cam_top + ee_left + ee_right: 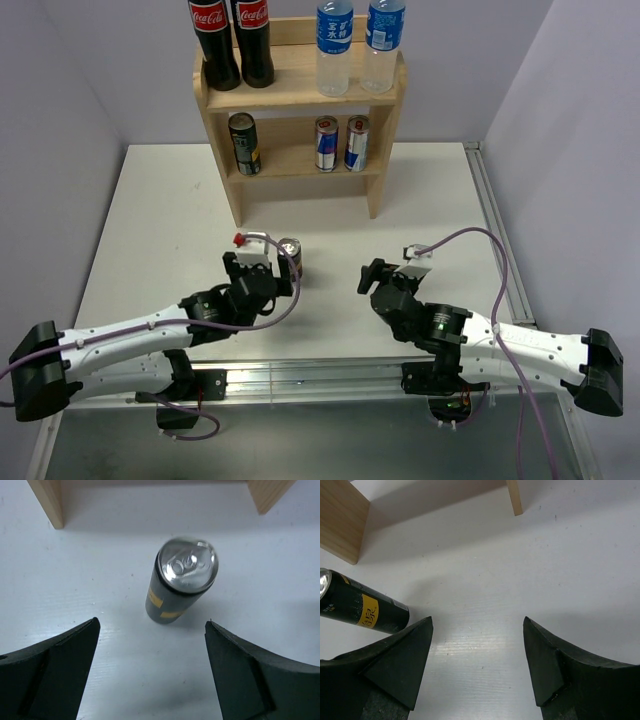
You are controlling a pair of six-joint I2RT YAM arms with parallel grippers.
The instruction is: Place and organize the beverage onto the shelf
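The wooden shelf [390, 95] stands at the back of the table. Two water bottles [334, 47] stand on its top tier at the right. On the lower tier stand one dark can [244, 143] at the left and two blue-silver cans [327, 143] at the right. A second dark can [289, 258] stands upright on the table. In the left wrist view this can [182, 580] is just ahead of my open, empty left gripper [152, 630], apart from the fingers. My right gripper [477, 625] is open and empty over bare table, with the can [362, 609] to its left.
Two Coca-Cola bottles [213, 45] stand on the shelf's top tier at the left. The shelf's legs [47, 500] rise beyond the can. A metal rail [495, 250] runs along the table's right edge. Purple walls enclose the back and sides.
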